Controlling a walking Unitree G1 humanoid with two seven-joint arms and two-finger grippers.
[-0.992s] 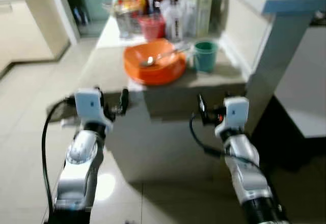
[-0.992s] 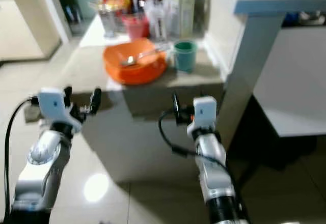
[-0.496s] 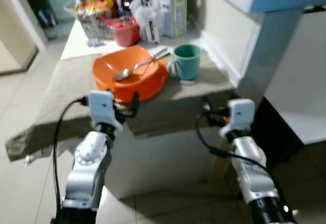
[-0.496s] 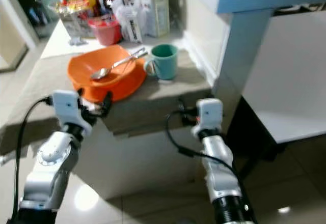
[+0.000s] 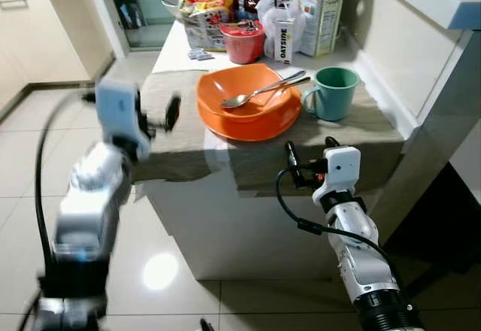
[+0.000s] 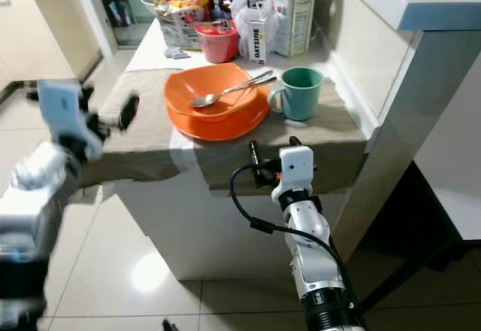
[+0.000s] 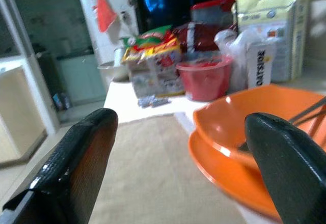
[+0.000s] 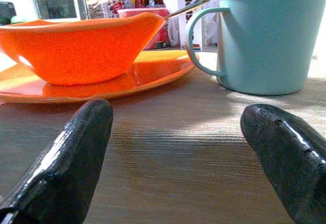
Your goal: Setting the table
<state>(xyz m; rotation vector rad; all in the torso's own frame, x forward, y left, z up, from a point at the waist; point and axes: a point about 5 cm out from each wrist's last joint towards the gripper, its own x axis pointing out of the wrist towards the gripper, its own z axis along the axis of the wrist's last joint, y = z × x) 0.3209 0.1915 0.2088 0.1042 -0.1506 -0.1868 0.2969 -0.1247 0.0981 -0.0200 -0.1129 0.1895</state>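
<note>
An orange bowl (image 5: 252, 90) sits on an orange plate (image 5: 248, 126) with a metal spoon (image 5: 259, 92) resting in it. A teal mug (image 5: 334, 92) stands just right of the plate. All rest on a tan cloth (image 5: 176, 147) over the table's near end. My left gripper (image 5: 161, 113) is raised at the cloth's left edge, blurred, fingers (image 7: 76, 163) open and pointing forward past the bowl's left side. My right gripper (image 5: 310, 149) is open at the table's front edge, level with the cloth, facing plate and mug (image 8: 265, 35).
Groceries crowd the back of the table: a red tub (image 5: 242, 41), snack bags (image 5: 204, 0), a small Oatside carton (image 5: 283, 30) and a tall carton (image 5: 316, 4). A white counter ledge (image 6: 421, 7) rises on the right. Tiled floor (image 5: 22, 165) lies to the left.
The whole view has shifted as the camera moved. My left arm has swung up and out to the left and is blurred. My right gripper stays open at the table's front edge.
</note>
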